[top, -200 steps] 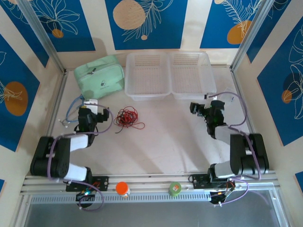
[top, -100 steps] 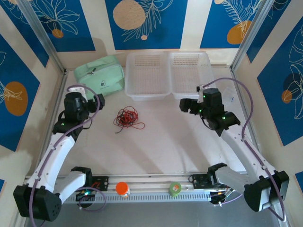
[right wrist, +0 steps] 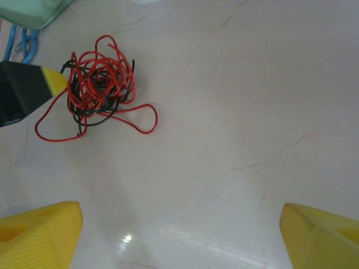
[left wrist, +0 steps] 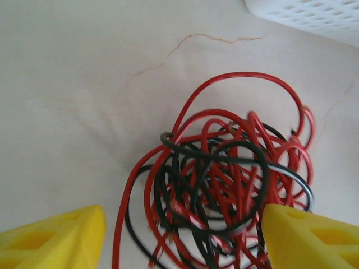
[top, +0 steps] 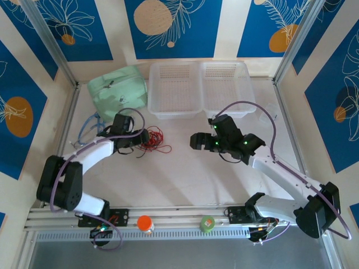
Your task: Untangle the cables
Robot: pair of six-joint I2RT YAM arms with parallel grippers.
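Observation:
The cables (top: 153, 140) are a tangled ball of thin red and black wires lying left of the table's centre. My left gripper (top: 138, 138) is at the ball's left side. In the left wrist view its yellow fingertips (left wrist: 67, 235) stand apart on either side of the cables (left wrist: 224, 185), so the left gripper (left wrist: 182, 238) is open around them without pinching. My right gripper (top: 197, 140) hovers to the right of the ball, well apart from it. It is open (right wrist: 179, 235) above bare table, and the cables (right wrist: 98, 89) lie far ahead at upper left.
A mint-green pouch (top: 118, 92) lies at the back left, with a blue-grey cord (top: 88, 128) in front of it. Two clear perforated trays (top: 175, 89) (top: 227, 87) stand at the back. An orange-capped object (top: 145, 223) and a green tape roll (top: 207, 223) sit on the front rail.
Both arms swung in toward the tangle. The left gripper came down over the cables and its jaws narrowed. The right gripper moved left toward the table's centre.

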